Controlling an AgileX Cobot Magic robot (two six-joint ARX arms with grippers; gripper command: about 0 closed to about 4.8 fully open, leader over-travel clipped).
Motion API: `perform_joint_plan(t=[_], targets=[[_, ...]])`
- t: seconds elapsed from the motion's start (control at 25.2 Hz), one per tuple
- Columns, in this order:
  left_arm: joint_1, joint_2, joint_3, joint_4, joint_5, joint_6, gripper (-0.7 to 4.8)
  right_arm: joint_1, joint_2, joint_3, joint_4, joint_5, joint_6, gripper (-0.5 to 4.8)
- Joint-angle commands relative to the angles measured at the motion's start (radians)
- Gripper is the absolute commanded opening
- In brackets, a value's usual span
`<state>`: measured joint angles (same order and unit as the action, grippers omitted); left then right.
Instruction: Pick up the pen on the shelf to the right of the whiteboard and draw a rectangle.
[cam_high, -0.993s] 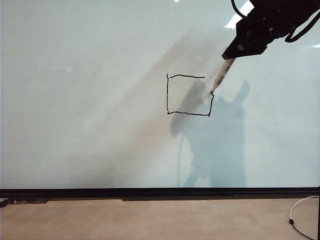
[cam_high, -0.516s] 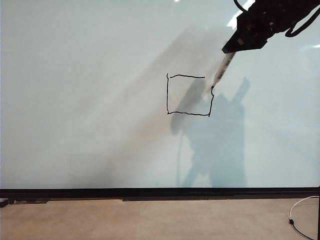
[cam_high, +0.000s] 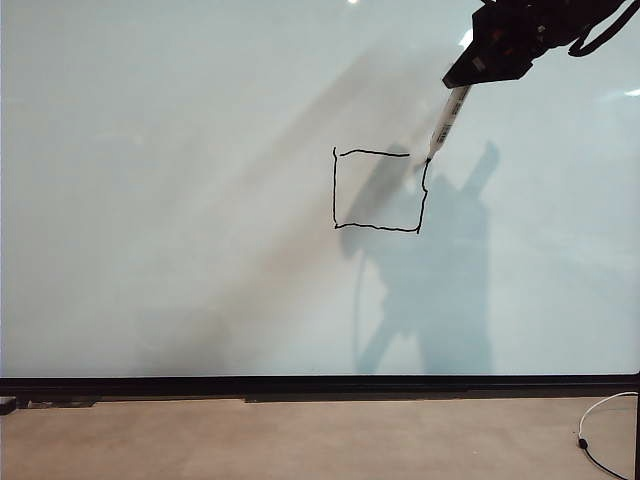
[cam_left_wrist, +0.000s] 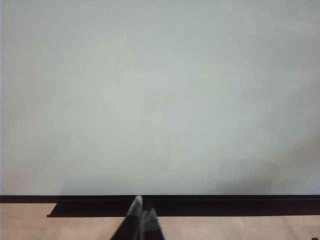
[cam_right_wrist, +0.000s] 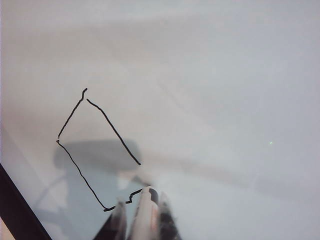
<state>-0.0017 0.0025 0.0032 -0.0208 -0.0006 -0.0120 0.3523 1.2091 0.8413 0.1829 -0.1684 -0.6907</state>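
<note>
Your right gripper (cam_high: 470, 78), high on the right, is clamped on the pen (cam_high: 444, 125), whose tip touches the whiteboard (cam_high: 180, 200) at the upper right corner of the rectangle (cam_high: 378, 190), while your left gripper (cam_left_wrist: 141, 210) sits low with fingertips pressed together.

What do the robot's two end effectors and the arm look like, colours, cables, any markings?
The right end effector is a bulky, boxy black unit with small pale marks on its side, and black cables looping behind it. The left end effector shows only as slim dark fingers with pale grey tips.
</note>
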Motion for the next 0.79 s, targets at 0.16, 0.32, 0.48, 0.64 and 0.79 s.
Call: perform_joint_plan(t=[0.16, 0.32, 0.48, 0.64, 0.79], targets=[[0.0, 0.001, 0.003, 0.007, 0.004, 0.004, -0.05, 0.013, -0.014, 0.01, 0.031, 0.02, -0.014, -0.05], [0.0, 0.001, 0.003, 0.007, 0.004, 0.004, -0.05, 0.022, -0.014, 0.01, 0.031, 0.022, -0.013, -0.05], [0.0, 0.001, 0.003, 0.007, 0.004, 0.004, -0.05, 0.024, -0.014, 0.01, 0.028, 0.022, -0.011, -0.05], [0.0, 0.001, 0.003, 0.007, 0.004, 0.004, -0.05, 0.025, -0.024, 0.01, 0.001, 0.028, -0.008, -0.05], [0.0, 0.001, 0.003, 0.007, 0.004, 0.004, -0.04, 0.04, -0.045, 0.009, -0.059, 0.065, -0.009, -0.05]])
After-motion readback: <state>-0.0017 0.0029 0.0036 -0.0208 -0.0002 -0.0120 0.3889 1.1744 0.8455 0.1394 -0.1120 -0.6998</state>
